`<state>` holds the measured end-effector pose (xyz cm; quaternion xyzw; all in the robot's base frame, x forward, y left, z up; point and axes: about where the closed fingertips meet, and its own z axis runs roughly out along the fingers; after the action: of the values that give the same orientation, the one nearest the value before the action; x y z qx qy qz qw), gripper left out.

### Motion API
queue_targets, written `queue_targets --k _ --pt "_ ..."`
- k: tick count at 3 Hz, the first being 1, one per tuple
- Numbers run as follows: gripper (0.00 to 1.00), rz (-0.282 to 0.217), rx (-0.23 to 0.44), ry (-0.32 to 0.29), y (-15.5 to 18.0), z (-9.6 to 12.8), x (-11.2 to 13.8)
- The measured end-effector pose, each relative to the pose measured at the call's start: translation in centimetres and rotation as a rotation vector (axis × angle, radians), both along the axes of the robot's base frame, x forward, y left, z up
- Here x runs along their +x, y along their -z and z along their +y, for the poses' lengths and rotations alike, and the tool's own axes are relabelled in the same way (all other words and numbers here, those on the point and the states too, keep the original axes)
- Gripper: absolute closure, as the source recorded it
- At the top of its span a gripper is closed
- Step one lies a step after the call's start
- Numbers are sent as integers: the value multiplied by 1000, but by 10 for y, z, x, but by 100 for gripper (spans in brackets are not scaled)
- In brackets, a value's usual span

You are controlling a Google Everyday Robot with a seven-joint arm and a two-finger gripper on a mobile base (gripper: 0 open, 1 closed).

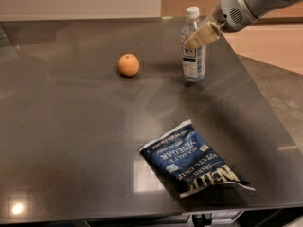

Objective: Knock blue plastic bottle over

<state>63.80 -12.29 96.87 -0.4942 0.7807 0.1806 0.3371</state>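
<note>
The blue plastic bottle [193,56] is clear with a white cap and a white-and-blue label. It stands upright at the far right of the dark table [71,126]. My gripper [200,36] reaches in from the upper right. Its beige fingers [204,33] are shut together and empty. They lie across the bottle's shoulder, just above the label, and touch or nearly touch it.
An orange [129,64] sits to the left of the bottle. A dark blue chip bag [191,159] lies flat near the front right edge. The table's right edge runs close behind the bottle, with floor beyond it.
</note>
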Motion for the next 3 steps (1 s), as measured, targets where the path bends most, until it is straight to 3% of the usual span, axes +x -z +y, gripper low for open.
queue_targets --k 2,3 --pt "100 106 -298 -147 15 -1 -44" --pt "83 121 -404 -221 21 7 -59"
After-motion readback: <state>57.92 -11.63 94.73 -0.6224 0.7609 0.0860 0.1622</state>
